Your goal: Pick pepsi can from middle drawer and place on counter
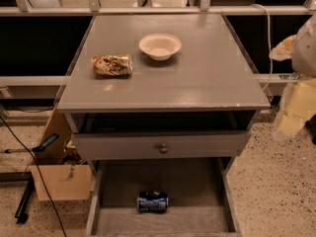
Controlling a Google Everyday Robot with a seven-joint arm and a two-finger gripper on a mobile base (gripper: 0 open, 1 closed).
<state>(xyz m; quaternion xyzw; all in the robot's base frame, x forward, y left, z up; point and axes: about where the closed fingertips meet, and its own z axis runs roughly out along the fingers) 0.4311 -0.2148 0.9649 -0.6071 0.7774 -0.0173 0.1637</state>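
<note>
Pepsi can (152, 201): lying sideways, long axis left-right, in middle drawer (197, 184), below-left of empty-looking gripper (290, 118); its opening cannot be told.

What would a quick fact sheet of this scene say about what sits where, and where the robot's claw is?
pepsi can: lying on its side on the drawer floor
middle drawer: pulled open, below the knobbed drawer front
counter: holds two items
tan patterned can: on its side, left part of counter
white bowl: upright, right of that can
gripper: right of the cabinet, apart from the pepsi can
</note>
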